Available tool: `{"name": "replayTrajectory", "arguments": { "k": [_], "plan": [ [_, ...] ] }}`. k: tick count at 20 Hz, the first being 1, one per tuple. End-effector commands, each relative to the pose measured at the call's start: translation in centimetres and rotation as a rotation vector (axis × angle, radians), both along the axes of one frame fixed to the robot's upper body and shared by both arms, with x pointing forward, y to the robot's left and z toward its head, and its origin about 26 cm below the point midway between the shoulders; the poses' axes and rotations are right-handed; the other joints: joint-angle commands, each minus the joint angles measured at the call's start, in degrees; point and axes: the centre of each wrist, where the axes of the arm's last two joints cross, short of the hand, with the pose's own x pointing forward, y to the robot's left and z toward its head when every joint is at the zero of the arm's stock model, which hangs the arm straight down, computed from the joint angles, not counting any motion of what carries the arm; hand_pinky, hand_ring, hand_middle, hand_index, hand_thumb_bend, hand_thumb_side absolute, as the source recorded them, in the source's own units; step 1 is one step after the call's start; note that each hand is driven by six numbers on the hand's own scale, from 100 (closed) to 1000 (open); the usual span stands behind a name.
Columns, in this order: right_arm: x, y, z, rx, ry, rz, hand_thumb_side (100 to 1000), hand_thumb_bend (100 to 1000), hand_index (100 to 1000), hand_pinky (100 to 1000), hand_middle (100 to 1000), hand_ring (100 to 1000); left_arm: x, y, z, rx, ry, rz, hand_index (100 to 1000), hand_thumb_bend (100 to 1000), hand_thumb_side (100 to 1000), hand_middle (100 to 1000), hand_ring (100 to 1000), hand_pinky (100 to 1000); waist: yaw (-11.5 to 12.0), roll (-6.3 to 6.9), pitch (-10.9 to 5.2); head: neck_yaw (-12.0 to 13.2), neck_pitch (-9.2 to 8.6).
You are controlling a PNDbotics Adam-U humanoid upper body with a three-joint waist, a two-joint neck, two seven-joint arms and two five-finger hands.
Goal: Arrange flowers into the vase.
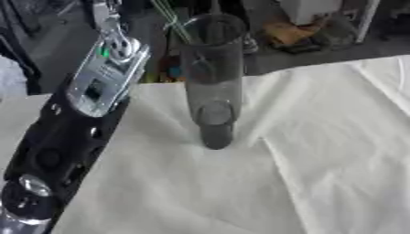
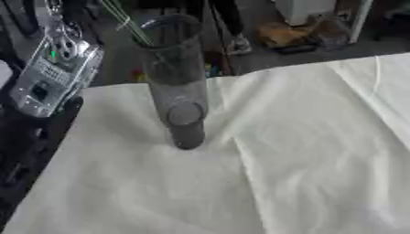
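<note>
- The glass vase (image 1: 211,77) stood upright on the cloth-covered surface (image 1: 304,160), thin green stems (image 1: 169,19) at its rim.
- The left arm (image 1: 76,123) rose beside it; neither hand showed, so finger state could not be told.
- Advice: lower stems straight down, clear of the rim.

No text, label, brand or number can be read anywhere, neither on the vase (image 1: 212,77) nor on the arm (image 1: 76,119).
</note>
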Motion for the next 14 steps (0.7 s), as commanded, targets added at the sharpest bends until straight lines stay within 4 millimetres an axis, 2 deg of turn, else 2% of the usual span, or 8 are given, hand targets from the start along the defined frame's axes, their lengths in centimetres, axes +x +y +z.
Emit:
{"name": "replayTrajectory", "arguments": {
  "k": [1, 2, 3, 4, 5, 10, 11, 14],
  "plan": [
    [-0.35, -0.30, 0.62, -0.005, -0.020, -0.004, 1000, 100, 901, 875, 760, 865, -0.18, 0.56, 0.67, 0.029, 0.009, 0.011, 100, 210, 482, 100, 100, 100, 0.1, -0.27, -1.24, -0.3, -0.35],
    [-0.36, -0.30, 0.61, -0.005, -0.020, -0.005, 1000, 100, 901, 876, 760, 866, -0.08, 0.56, 0.56, 0.039, 0.022, 0.009, 100, 259, 492, 100, 100, 100, 0.1, -0.25, -1.23, -0.3, -0.28],
    [-0.36, -0.31, 0.60, -0.004, -0.019, -0.005, 1000, 100, 901, 876, 760, 866, 0.00, 0.57, 0.46, 0.049, 0.034, 0.008, 100, 377, 536, 100, 100, 100, 0.2, -0.24, -1.22, -0.3, -0.23],
    [-0.36, -0.32, 0.59, -0.003, -0.019, -0.006, 1000, 100, 901, 876, 760, 866, 0.08, 0.59, 0.37, 0.062, 0.045, 0.008, 104, 398, 543, 100, 100, 100, 0.2, -0.24, -1.20, -0.3, -0.20],
    [-0.37, -0.36, 0.58, -0.002, -0.018, -0.008, 1000, 100, 901, 875, 760, 866, 0.15, 0.56, 0.20, 0.081, 0.058, 0.010, 142, 492, 606, 100, 100, 100, 0.2, -0.24, -1.19, -0.4, -0.17],
    [-0.39, -0.44, 0.56, 0.001, -0.018, -0.012, 1000, 100, 901, 876, 760, 866, -0.01, 0.44, 0.04, 0.166, 0.097, 0.005, 165, 496, 623, 100, 100, 100, 0.4, -0.31, -1.21, -0.5, -0.08],
    [-0.39, -0.44, 0.55, 0.001, -0.017, -0.012, 1000, 100, 902, 876, 760, 865, -0.03, 0.49, 0.05, 0.178, 0.102, 0.007, 254, 439, 635, 100, 100, 100, 0.5, -0.28, -1.27, -0.4, -0.03],
    [-0.39, -0.43, 0.51, 0.004, -0.016, -0.010, 1000, 100, 902, 876, 760, 865, -0.03, 0.39, -0.07, 0.229, 0.134, 0.025, 287, 416, 632, 126, 100, 100, 0.6, -0.25, -1.49, -0.3, 0.06]
  ]
}}
